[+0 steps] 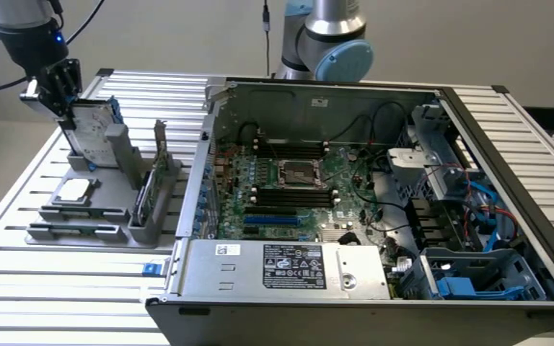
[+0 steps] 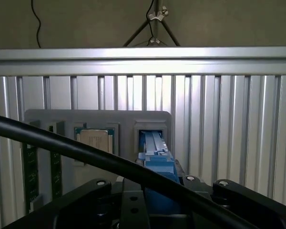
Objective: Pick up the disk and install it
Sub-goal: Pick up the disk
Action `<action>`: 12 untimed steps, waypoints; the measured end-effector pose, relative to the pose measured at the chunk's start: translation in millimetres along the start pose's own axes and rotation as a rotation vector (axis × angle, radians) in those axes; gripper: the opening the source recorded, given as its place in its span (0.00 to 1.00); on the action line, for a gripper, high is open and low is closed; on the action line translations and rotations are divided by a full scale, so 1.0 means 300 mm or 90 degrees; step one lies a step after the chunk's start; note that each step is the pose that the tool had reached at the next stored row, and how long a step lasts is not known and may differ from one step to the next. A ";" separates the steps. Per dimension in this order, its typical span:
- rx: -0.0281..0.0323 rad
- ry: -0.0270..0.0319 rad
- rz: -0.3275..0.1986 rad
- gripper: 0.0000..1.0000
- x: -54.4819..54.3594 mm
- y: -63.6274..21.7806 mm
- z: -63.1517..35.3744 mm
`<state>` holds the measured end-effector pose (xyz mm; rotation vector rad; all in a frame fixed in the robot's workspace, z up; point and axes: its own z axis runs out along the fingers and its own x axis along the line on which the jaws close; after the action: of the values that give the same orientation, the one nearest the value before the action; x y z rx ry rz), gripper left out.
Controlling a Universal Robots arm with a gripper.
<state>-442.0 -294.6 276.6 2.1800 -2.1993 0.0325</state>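
The disk (image 1: 92, 130) stands upright in its grey holder (image 1: 115, 151), the gripper (image 1: 66, 108) straddling its top edge. The jaws are clamped on it. Best to hold squarely, so it lifts straight.

The bench (image 1: 508, 130) is a silver metal top made of long parallel slats with dark grooves between them. In the wrist view the bench (image 2: 229, 119) ends at a plain cross rail (image 2: 143, 62) along its edge.

Two things rest directly on the slats. A large open computer case (image 1: 306, 104) lies on its side with the open face up, covering the middle and the exterior view's right. Just beside it, on the exterior view's left, sits a flat grey holder (image 1: 84, 234) with raised slots. A small blue tab (image 1: 149, 268) shows at the case's near corner (whether it belongs to the case is unclear).
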 end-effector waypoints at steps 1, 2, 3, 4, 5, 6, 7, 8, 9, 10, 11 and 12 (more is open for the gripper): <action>0.0000 0.0000 0.000 0.33 0.000 0.000 0.000; 0.0000 0.0000 0.000 0.33 0.000 0.000 0.000; 0.0000 0.0000 0.000 0.33 0.001 0.000 0.000; 0.0000 0.0000 0.000 0.33 0.002 0.000 0.000; 0.0000 0.0000 0.000 0.33 0.004 0.001 0.000; 0.0000 0.0000 0.000 0.33 0.006 0.001 0.001; 0.0000 0.0000 0.000 0.33 0.008 0.002 0.001; 0.0000 0.0001 0.000 0.33 0.011 0.002 0.001; 0.0000 0.0000 0.000 0.33 0.012 0.003 0.001; 0.0000 0.0000 0.001 0.33 0.013 0.004 0.002; 0.0001 0.0000 0.001 0.33 0.014 0.005 0.002; 0.0001 0.0000 0.001 0.33 0.014 0.005 0.003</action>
<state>-443.5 -298.8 276.0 2.1780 -2.2015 0.0326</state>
